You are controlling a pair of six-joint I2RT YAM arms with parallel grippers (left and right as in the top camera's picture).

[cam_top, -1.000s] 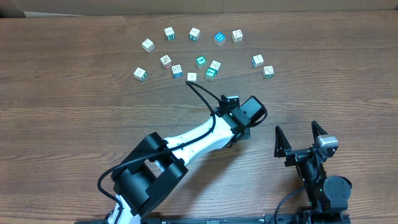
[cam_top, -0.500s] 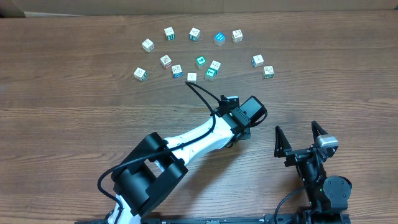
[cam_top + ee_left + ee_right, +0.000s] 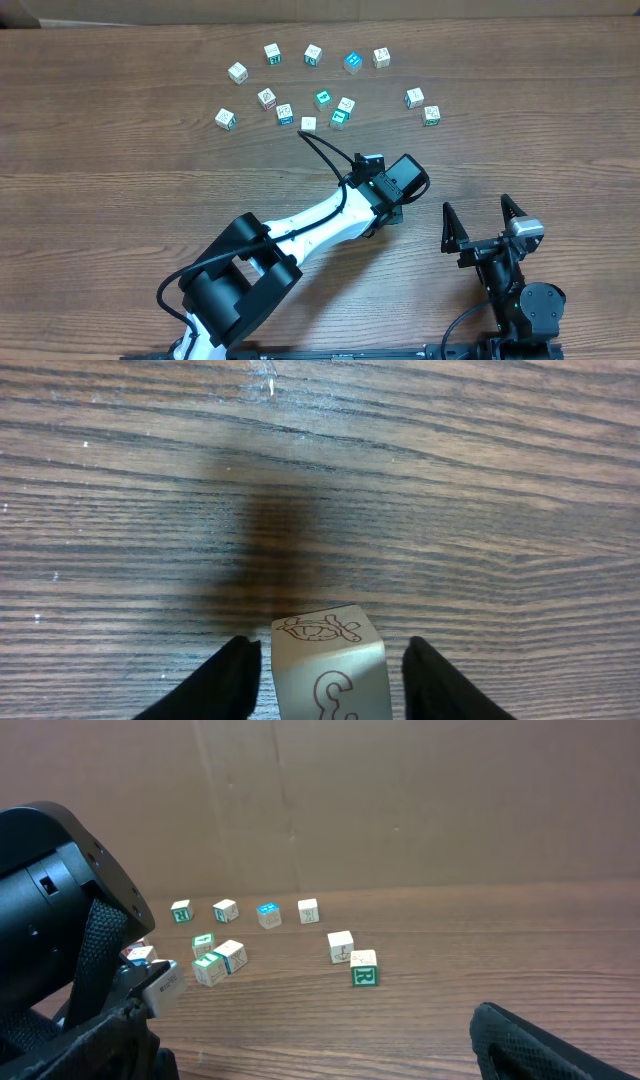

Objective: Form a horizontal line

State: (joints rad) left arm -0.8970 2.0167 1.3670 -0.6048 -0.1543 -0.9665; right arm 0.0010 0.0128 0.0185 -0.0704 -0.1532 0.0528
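My left gripper (image 3: 330, 643) points down at the table, open, with a tan cube (image 3: 330, 672) standing between its fingers; a narrow gap shows on each side. The cube has a turtle drawn on top and a letter on its near face. From overhead the left wrist (image 3: 402, 180) hides this cube and the jaws. Several white-sided picture cubes (image 3: 316, 86) lie scattered at the far side, apart from one another; the table's far edge shows as a horizontal line in the right wrist and overhead views. My right gripper (image 3: 478, 214) rests near the front right, open and empty, also seen as the right gripper (image 3: 330, 1045) in its own view.
The left arm (image 3: 300, 232) stretches diagonally across the middle of the wooden table (image 3: 120, 150). In the right wrist view a green R cube (image 3: 364, 975) is the nearest loose cube, and a brown wall (image 3: 400, 800) backs the table.
The left jaws have widened away from the cube. In the overhead view neither arm nor any of the scattered cubes has shifted.
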